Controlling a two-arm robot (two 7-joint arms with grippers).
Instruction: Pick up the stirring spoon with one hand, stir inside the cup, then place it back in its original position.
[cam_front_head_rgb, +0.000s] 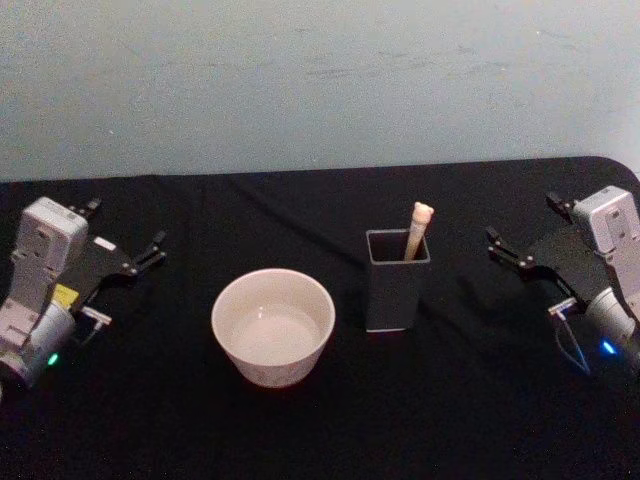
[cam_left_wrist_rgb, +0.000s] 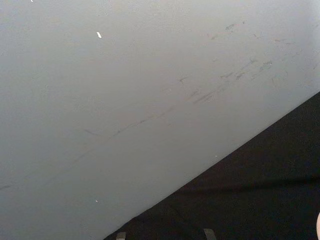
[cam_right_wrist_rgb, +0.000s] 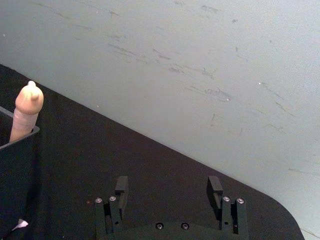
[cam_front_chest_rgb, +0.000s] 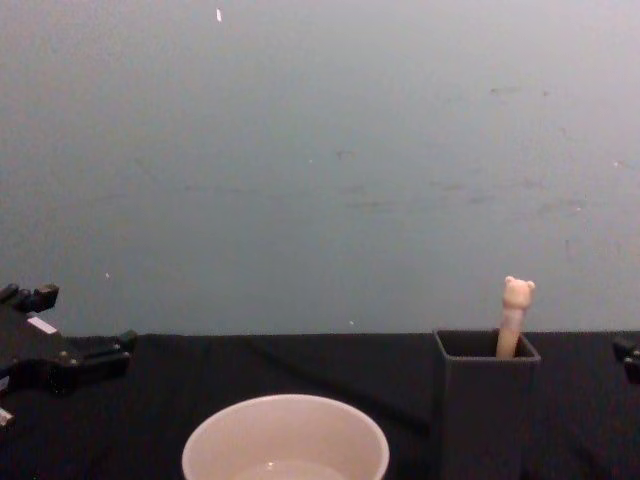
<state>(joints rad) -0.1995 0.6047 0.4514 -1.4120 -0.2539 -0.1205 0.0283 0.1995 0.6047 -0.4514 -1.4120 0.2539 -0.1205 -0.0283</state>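
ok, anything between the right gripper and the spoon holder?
Bare black table between right gripper and the dark square holder holding the stirring spoon, per head view.

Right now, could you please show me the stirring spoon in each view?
Head view: stirring spoon right of centre, standing in the dark holder.
Chest view: spoon lower right, above the holder's rim.
Right wrist view: spoon at left edge.
Left wrist view: wall and table instead.
Shared landmark: the holder.

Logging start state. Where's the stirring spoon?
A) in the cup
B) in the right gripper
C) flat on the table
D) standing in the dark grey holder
D: the stirring spoon stands in the dark grey holder, bear knob above its rim; the left gripper and right gripper sit open at the table's sides.
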